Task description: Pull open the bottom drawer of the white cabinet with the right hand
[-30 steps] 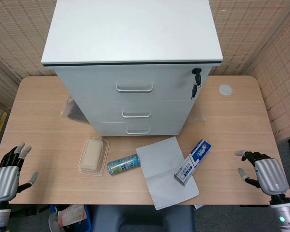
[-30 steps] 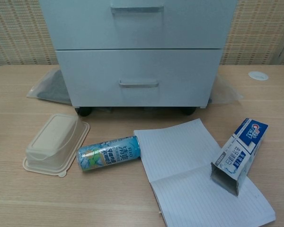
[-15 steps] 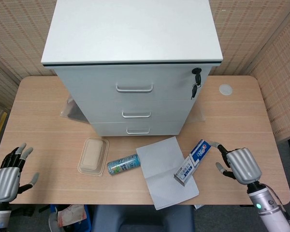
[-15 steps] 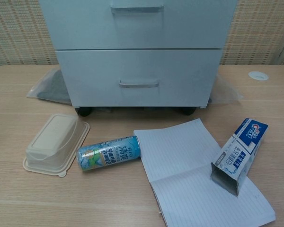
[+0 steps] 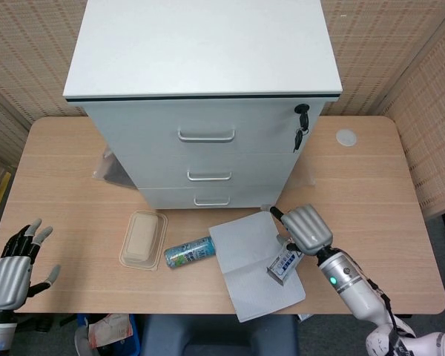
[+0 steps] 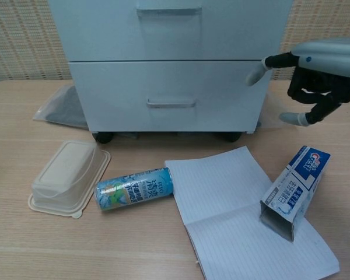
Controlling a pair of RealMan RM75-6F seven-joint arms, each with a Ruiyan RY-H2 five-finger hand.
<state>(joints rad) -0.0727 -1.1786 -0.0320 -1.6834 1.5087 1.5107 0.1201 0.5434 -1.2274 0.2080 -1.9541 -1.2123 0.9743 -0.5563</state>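
Bottom drawer [image 5: 211, 197] of the white cabinet [image 5: 204, 74] is closed. Right hand [image 5: 306, 228] hovers over the toothpaste box [image 5: 291, 256], fingers [image 6: 258, 71] spread, empty. Left hand [image 5: 7, 273] open at the desk [image 5: 59, 178] edge.

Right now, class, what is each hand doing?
Left hand: open, holding nothing.
Right hand: open, holding nothing, above the toothpaste box.

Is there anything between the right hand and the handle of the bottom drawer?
Nothing visible blocks it. The right hand hangs open to the right of the handle, above the toothpaste box and paper.
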